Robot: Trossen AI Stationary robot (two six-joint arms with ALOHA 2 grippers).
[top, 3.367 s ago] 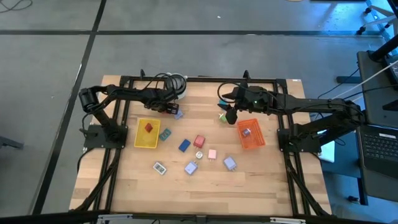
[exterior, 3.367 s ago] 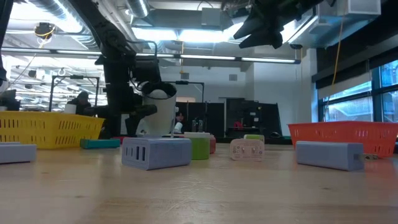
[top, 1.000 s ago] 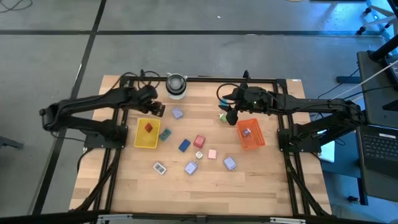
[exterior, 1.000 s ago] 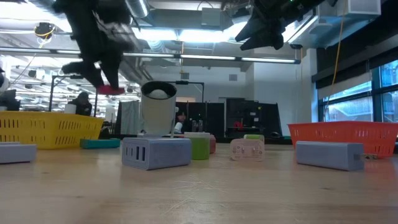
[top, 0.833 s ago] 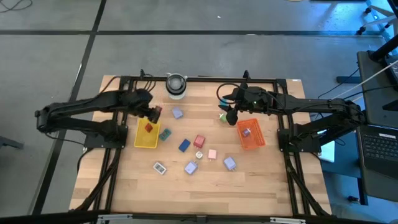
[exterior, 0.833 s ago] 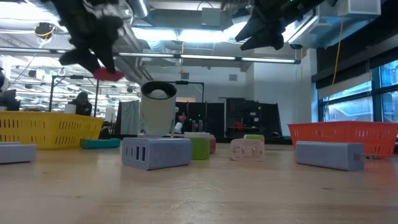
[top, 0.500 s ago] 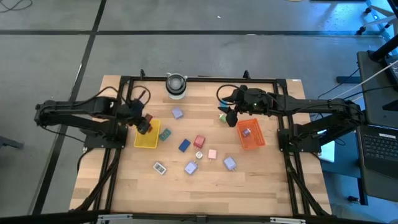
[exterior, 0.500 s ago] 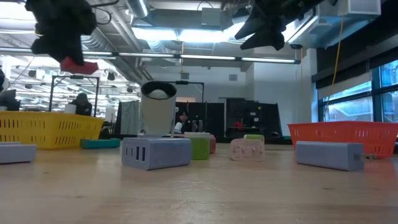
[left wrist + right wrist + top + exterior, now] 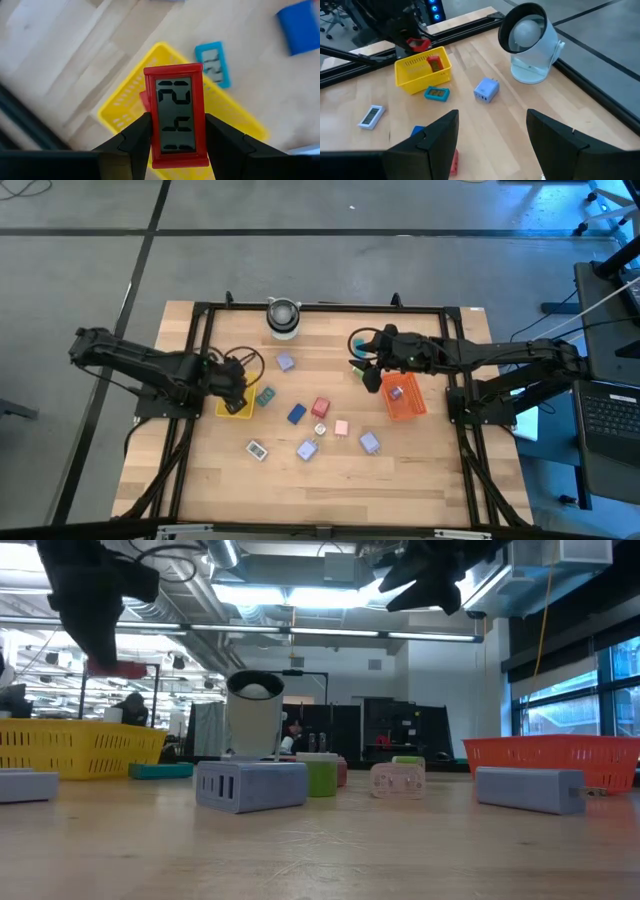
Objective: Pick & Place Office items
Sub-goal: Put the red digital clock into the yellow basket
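Since the frame half a second ago the left arm has reached a little toward the table's middle and front, and the left gripper (image 9: 234,388) now hangs over the yellow tray (image 9: 243,410), where before it was at the tray's back edge. Its fingers (image 9: 134,141) pinch a red clock (image 9: 177,114) by its two long sides, display facing the wrist camera; the low view shows the red piece held well above the table, clear of the tray's rim. Under it, in the tray, lies another red piece (image 9: 435,63). A teal clock (image 9: 265,395) lies on the wood just beside the tray, on the side toward the table's middle. The right gripper (image 9: 366,372) hovers high near the orange tray (image 9: 403,399), its fingers (image 9: 437,134) partly open and holding nothing. A small lavender block (image 9: 396,392) sits inside the orange tray. The other office items are loose on the table between the trays: a lavender plug (image 9: 285,363) near the cylinder, a blue block (image 9: 296,414), a red block (image 9: 321,407), a pink piece (image 9: 341,428), a white clock (image 9: 257,449), and two more lavender pieces (image 9: 307,449) and (image 9: 369,443) nearer the front edge. A green piece (image 9: 356,367) shows just beside the right gripper.
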